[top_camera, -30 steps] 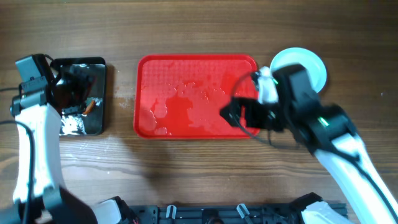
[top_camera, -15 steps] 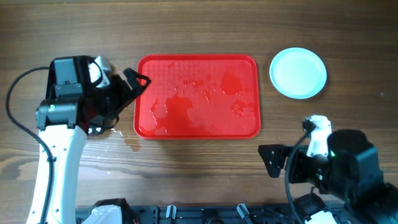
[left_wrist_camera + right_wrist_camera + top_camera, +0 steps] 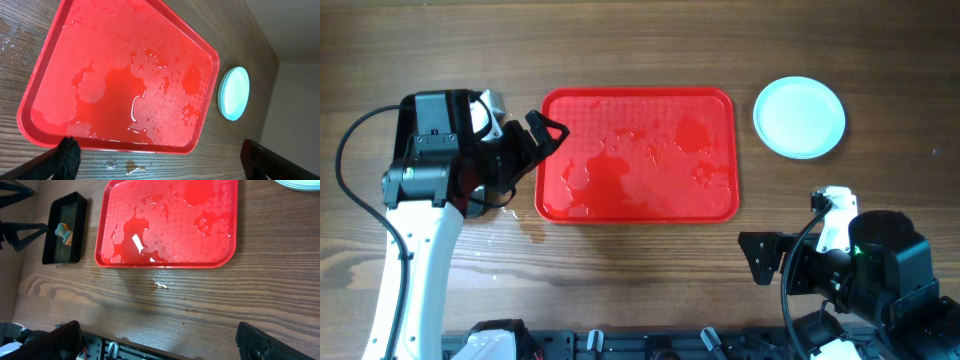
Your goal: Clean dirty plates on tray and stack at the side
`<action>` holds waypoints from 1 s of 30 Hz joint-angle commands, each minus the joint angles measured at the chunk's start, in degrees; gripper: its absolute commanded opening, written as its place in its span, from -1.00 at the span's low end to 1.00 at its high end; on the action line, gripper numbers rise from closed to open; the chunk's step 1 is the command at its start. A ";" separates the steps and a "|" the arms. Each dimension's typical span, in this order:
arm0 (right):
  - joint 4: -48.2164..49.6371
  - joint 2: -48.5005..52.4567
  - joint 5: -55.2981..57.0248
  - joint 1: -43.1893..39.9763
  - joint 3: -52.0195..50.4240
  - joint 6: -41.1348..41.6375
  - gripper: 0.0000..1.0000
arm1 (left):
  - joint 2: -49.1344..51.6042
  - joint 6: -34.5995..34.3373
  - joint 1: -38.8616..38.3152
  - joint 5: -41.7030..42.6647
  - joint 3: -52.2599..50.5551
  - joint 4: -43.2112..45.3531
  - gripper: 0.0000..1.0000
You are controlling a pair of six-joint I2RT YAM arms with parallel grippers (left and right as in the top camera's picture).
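The red tray (image 3: 638, 214) lies mid-table, wet with pooled water and with no plate on it. It also shows in the left wrist view (image 3: 125, 85) and the right wrist view (image 3: 167, 225). The mint-white plates (image 3: 799, 117) sit stacked on the table right of the tray; the stack shows edge-on in the left wrist view (image 3: 233, 93) and its rim in the right wrist view (image 3: 300, 184). My left gripper (image 3: 545, 135) is open and empty at the tray's left edge (image 3: 160, 165). My right gripper (image 3: 755, 258) is open and empty near the table's front right (image 3: 160, 347).
A black tray (image 3: 64, 227) holding an orange-and-teal sponge (image 3: 63, 232) lies left of the red tray; my left arm hides it in the overhead view. Small water drops lie on the wood by the red tray's front edge (image 3: 162, 285).
My left arm swung from the black tray to the red tray's left edge. My right arm pulled back from over the red tray to the front right. Little has moved in the last half second.
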 commanded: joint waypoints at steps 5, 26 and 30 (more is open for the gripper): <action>-0.98 -0.24 1.51 -0.44 -0.24 0.37 1.00 | -0.42 1.46 -0.26 1.07 -0.11 -0.07 1.00; 52.28 -36.20 -11.02 -28.83 -45.90 -9.94 1.00 | -0.39 1.46 -0.26 1.05 -0.11 -0.07 1.00; 65.88 -37.99 -11.10 -28.92 -55.10 -8.44 0.99 | -0.39 1.46 -0.26 1.07 -0.11 -0.07 1.00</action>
